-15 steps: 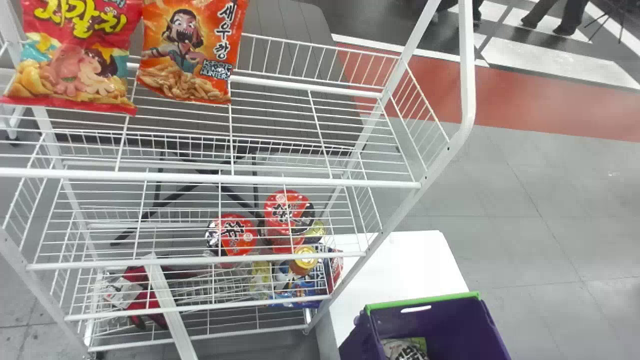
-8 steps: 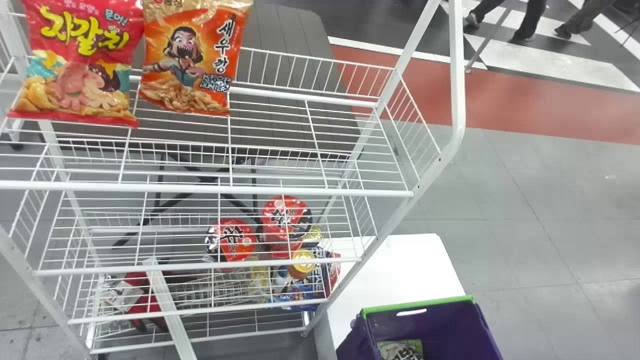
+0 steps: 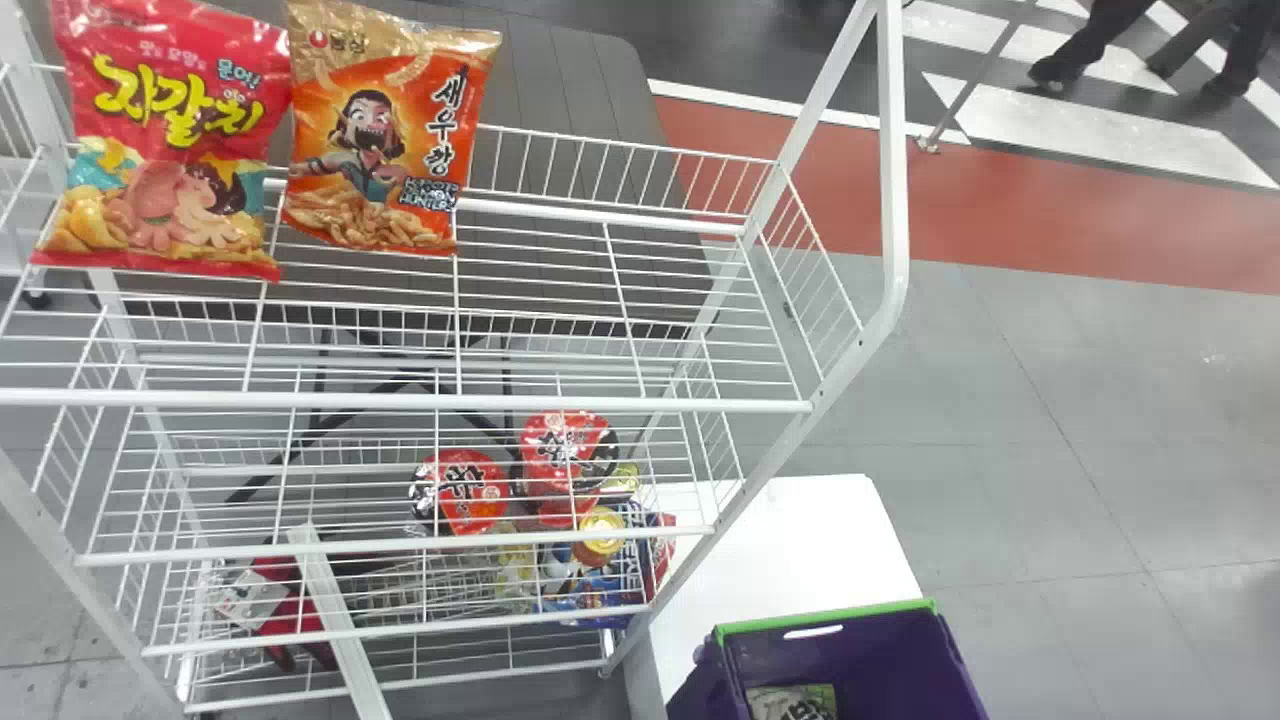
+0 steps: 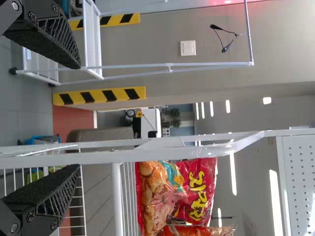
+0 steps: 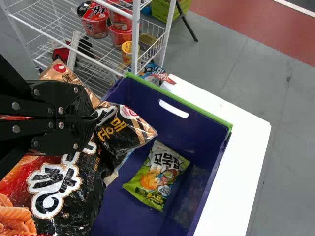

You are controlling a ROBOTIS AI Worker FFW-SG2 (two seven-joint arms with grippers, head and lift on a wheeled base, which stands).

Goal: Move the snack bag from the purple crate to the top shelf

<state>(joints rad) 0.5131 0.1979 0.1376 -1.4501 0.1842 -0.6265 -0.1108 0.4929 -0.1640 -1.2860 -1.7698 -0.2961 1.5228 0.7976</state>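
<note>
- Since the snack bag (image 5: 74,206) is clamped in the right gripper (image 5: 92,118), the grasp looks done; bag is at the purple crate (image 5: 177,105), can't tell if fully clear of its walls.
- Left to do: carry to the top shelf (image 3: 400,402), set down, let go. Probably under halfway.
- Snack bag print: big white characters on black, smaller yellow ones, red round logo.
- Green bag (image 5: 157,177) in crate, dark lettering with pale outline.
- Top shelf: red bag (image 3: 165,150) with yellow lettering, just beside orange bag (image 3: 385,130) with black lettering, both facing the head camera.
- Cups (image 3: 570,445) lower on the rack, dark characters on red lids.
- Left gripper (image 4: 78,117) by the rack, fingers spread, nothing between.
</note>
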